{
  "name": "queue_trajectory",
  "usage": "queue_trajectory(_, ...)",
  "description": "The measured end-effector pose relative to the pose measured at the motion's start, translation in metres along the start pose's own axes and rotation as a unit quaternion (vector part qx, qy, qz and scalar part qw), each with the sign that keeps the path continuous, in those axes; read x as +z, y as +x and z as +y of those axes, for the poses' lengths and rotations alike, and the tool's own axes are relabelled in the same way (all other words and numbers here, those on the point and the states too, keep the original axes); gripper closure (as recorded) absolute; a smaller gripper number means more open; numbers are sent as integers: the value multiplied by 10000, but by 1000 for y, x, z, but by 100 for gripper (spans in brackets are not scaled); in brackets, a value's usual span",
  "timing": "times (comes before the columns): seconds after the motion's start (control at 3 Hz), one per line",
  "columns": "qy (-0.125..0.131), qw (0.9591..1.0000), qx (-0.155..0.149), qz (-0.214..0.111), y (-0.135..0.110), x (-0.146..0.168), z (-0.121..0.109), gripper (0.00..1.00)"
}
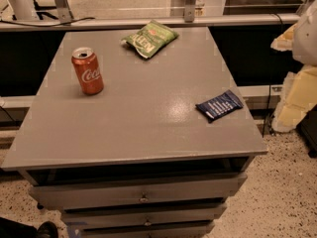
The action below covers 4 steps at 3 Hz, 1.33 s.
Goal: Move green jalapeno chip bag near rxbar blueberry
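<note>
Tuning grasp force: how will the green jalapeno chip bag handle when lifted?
Crinkly film, so green jalapeno chip bag is probably light and floppy; lying flat, may slide if pushed. The gripper hangs right of the table.

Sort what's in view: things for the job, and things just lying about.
For the job: green jalapeno chip bag, at the far edge of the table; rxbar blueberry, near the right edge; gripper, at the right edge of the view.
Lying about: red Coca-Cola can, upright, left side.

You have a red Coca-Cola can (pixel 87 71) standing upright on the left side of the grey table (pixel 141 120). Under its top you see stacked drawers (pixel 138 193); speckled floor (pixel 285 197) lies around, and your yellowish gripper hangs at right.
</note>
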<state>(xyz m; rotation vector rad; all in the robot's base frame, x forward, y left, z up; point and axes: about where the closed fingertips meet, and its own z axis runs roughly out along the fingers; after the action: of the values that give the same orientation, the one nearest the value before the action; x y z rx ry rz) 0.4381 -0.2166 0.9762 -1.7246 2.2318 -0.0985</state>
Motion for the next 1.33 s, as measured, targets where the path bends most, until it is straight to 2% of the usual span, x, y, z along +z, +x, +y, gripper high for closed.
queue_trajectory(0.33, 73, 10000, 7, -55, -3, 0, -3, 0)
queue_trajectory(0.67, 257, 9988, -19, -423, -23, 21, -30, 0)
queue_trajectory(1.0, 392, 9922, 18, -1184, -60, 62, -84, 0)
queue_trajectory(1.33, 299, 9788, 260, -2011, -101, 103, -143, 0)
